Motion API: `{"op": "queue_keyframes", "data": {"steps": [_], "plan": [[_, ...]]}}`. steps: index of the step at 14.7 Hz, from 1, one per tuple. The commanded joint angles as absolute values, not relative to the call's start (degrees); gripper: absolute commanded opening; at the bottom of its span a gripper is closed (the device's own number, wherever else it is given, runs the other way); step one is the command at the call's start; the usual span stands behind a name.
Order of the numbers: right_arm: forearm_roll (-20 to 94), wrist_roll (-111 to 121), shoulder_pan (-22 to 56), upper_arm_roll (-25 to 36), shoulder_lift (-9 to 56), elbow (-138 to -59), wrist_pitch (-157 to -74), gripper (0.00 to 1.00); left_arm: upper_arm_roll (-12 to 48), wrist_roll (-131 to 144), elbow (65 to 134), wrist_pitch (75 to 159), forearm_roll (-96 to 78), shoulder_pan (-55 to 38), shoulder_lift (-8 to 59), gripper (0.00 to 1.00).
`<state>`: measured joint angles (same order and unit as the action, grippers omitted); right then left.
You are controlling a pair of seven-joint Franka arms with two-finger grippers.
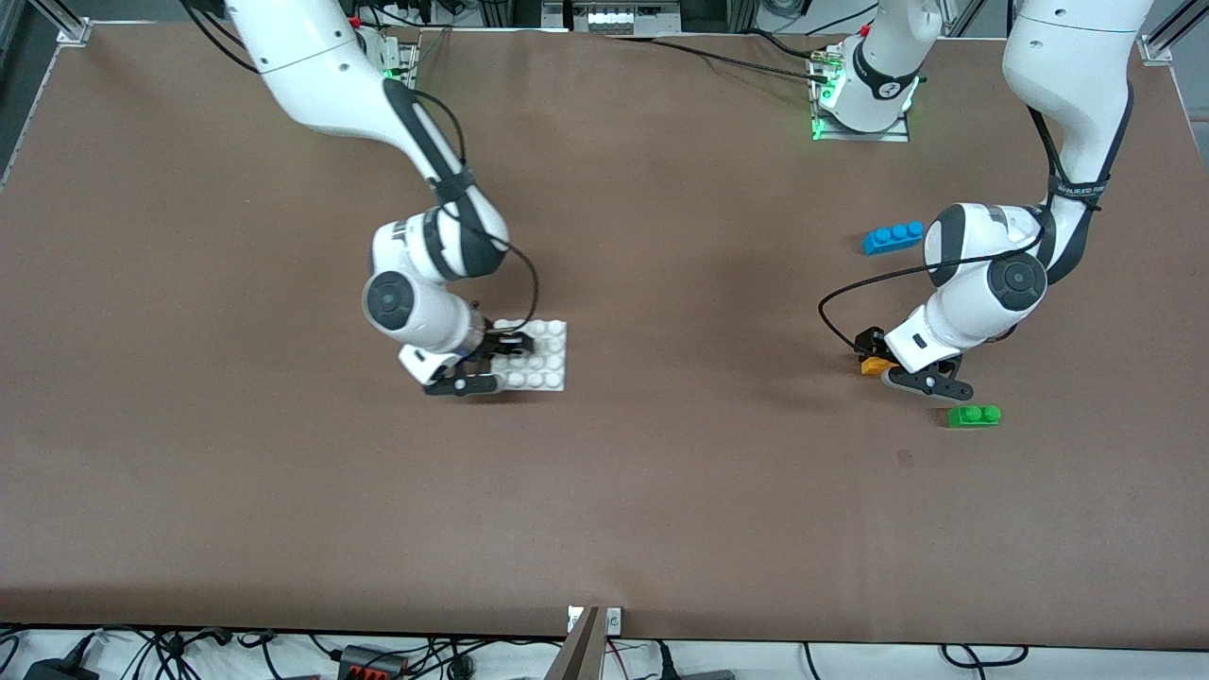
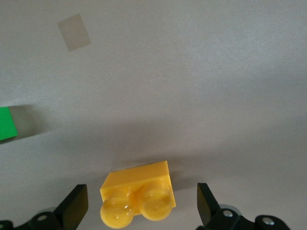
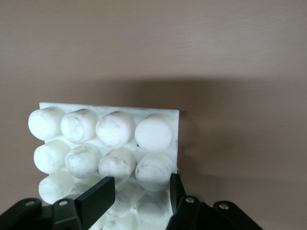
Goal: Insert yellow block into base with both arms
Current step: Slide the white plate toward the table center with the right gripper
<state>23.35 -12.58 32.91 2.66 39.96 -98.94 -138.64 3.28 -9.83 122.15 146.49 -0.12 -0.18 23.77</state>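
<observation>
The yellow block (image 1: 876,366) lies on the table toward the left arm's end. In the left wrist view the yellow block (image 2: 138,194) sits between the two black fingertips (image 2: 76,203), with a gap on each side. My left gripper (image 1: 871,361) (image 2: 140,203) is open and low around it. The white base (image 1: 540,354) is held above the table near its middle. My right gripper (image 1: 493,351) (image 3: 141,188) is closed in on the base (image 3: 105,134) at one edge. One finger (image 3: 98,196) is among the studs and the other is against the rim.
A green two-stud brick (image 1: 974,416) (image 2: 6,123) lies just nearer the front camera than the yellow block. A blue three-stud brick (image 1: 893,237) lies farther back, beside the left arm. A small tape patch (image 2: 74,32) is stuck on the brown table.
</observation>
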Motion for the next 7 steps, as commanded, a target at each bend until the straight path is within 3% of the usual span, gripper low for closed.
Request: {"op": "queue_keyframes", "data": {"steps": [1, 7], "plan": [[24.4, -15.6, 35.9, 2.8, 47.3, -92.5, -139.6, 0.55, 3.7, -11.6, 123.9, 148.7, 1.2, 0.8, 23.6, 1.0], [24.7, -17.8, 40.2, 2.7, 53.3, -81.1, -139.8, 0.55, 3.9, -11.8, 124.9, 149.0, 1.2, 1.3, 23.8, 1.0]]}}
